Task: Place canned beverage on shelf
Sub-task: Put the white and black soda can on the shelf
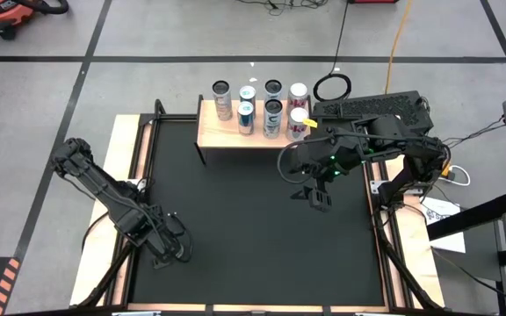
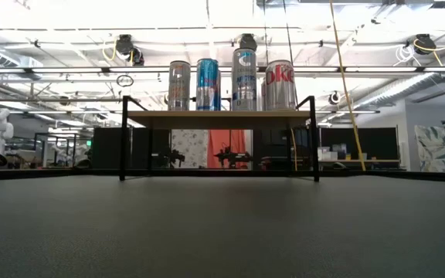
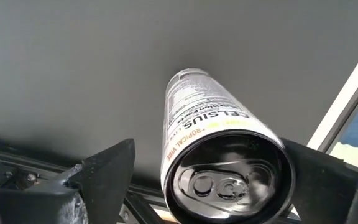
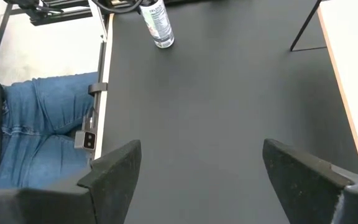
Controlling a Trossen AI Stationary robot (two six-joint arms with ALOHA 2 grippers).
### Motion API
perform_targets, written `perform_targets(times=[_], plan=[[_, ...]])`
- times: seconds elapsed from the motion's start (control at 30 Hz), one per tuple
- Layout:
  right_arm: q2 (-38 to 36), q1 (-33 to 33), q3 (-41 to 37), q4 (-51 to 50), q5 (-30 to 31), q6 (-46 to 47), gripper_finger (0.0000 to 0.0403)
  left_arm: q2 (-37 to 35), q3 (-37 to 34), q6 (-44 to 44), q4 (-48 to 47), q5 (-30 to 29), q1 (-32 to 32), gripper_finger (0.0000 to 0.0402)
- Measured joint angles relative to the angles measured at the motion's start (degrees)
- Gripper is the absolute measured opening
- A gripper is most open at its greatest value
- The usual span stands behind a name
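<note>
Black matting covers the worktop [image 1: 253, 228], which is edged with light wooden strips and stands on a grey floor crossed by dark tape lines. At the near left corner, the left pincer [image 3: 213, 171] has its two dark fingers [image 3: 107, 165] spread wide on either side of a white Celsius can [image 3: 219, 146]; the can stands upright on the mat between them, its top facing the wrist camera, with a gap showing only on the left side, so nothing is gripped. Over the mat on the right side, the right pincer [image 1: 316, 197] hangs just in front of the shelf, its fingers [image 4: 114, 168] also wide apart and empty. Beyond it, the shelf [image 1: 211, 132], a small light-wood board on thin black legs, sits at the far edge of the worktop and carries seven upright cans [image 1: 273, 118] in two rows, of four and three. From the right wrist view, a person's blue-jeaned legs [image 4: 36, 137] show beside the worktop.
</note>
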Motion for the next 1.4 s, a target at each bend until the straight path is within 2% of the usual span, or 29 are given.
perform_targets(times=[0.23, 0.47, 1.0, 1.4], plan=[[0.0, -0.01, 0.0, -0.11, 0.0, -0.12, 0.0318, -0.02, -3.64, 0.52, 0.7, 3.26, 0.0, 0.0308], [0.0, 0.0, 0.0, -0.11, 0.0, -0.37, 0.0318, -0.09, -4.07, 7.23, 0.66, 3.09, 1.61, 0.0243], [0.0, 0.0, 0.0, -0.18, 0.0, 0.81, 0.0318, -0.01, -3.62, 18.36, 3.1, 1.83, 5.74, 0.0252], [-0.02, 0.0, 0.0, -4.39, 0.0, 1.99, 0.0318, 0.02, 7.06, 32.19, -7.46, 2.08, 18.18, 0.0253]])
